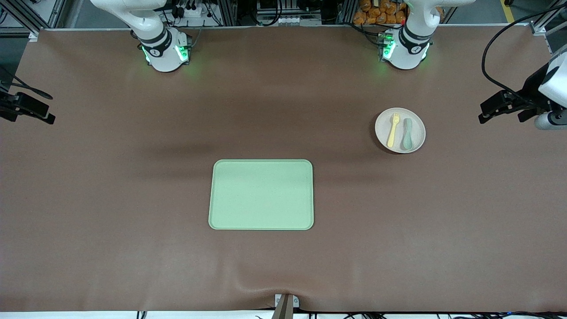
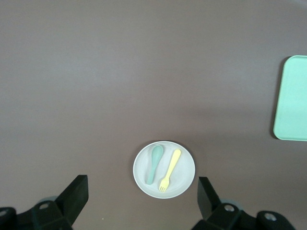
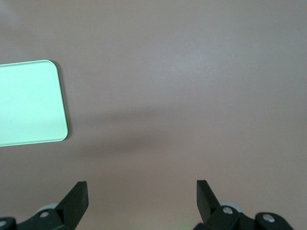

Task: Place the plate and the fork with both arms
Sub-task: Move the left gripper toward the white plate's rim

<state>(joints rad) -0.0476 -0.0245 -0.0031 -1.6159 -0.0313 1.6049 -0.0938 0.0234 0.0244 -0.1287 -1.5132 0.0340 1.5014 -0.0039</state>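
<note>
Brown table (image 1: 133, 221), green tray (image 1: 261, 195)

Both arms run out of the front view at its top edge, so only their bases, lower links and gripper ends show. The left gripper (image 2: 142, 199) and right gripper (image 3: 142, 200) are cut off by their wrist views' edges, only the spread fingers showing. The tray (image 2: 292, 98) is cropped in both wrist views. The fork's (image 1: 393, 130) tines are too small to count.
</note>
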